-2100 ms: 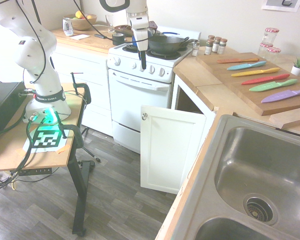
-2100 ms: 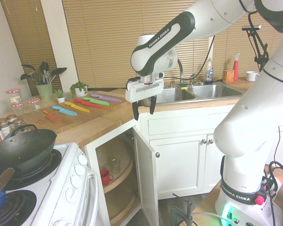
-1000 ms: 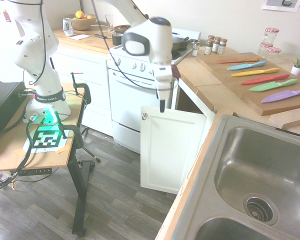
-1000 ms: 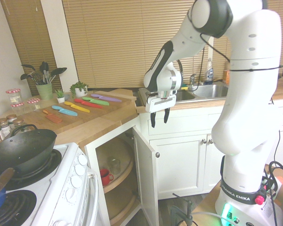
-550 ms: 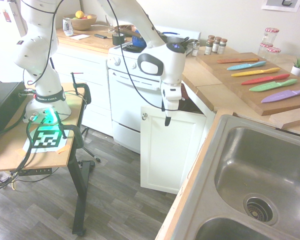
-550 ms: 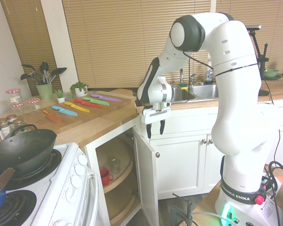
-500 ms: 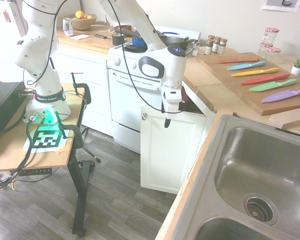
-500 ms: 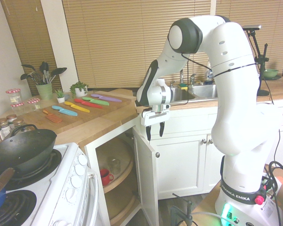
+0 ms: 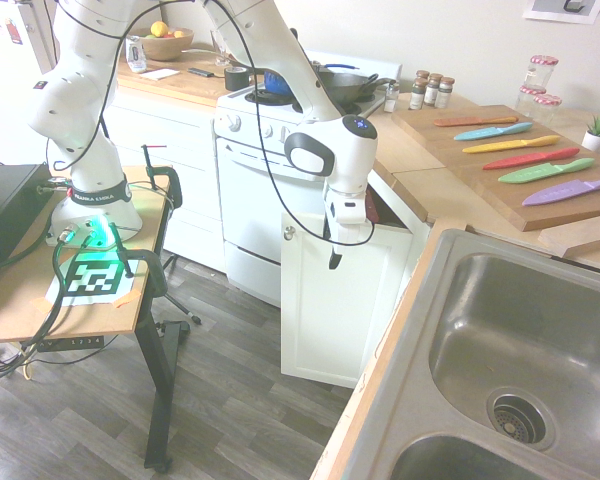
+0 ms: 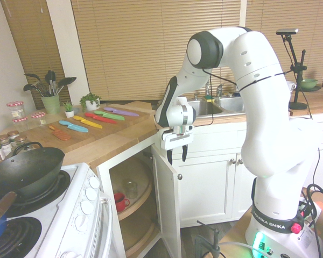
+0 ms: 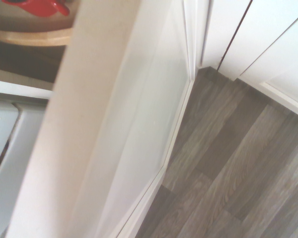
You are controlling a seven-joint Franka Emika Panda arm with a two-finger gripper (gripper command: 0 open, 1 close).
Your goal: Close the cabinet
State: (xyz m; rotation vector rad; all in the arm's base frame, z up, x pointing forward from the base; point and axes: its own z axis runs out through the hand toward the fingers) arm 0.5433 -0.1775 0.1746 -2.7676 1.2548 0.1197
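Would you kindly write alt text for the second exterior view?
A white robot arm's open gripper points down just above the top edge of the cabinet's open door. Inside, a red mug sits on a round shelf.

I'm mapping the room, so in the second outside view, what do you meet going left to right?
Wok → red mug inside the cabinet → open cabinet door → tool → robot's white base column.

countertop (image 9: 450, 190): cutting board (image 9: 540, 195), coloured knives (image 9: 520, 146) | cabinet shelf (image 10: 133, 207): red mug (image 10: 120, 202), probably
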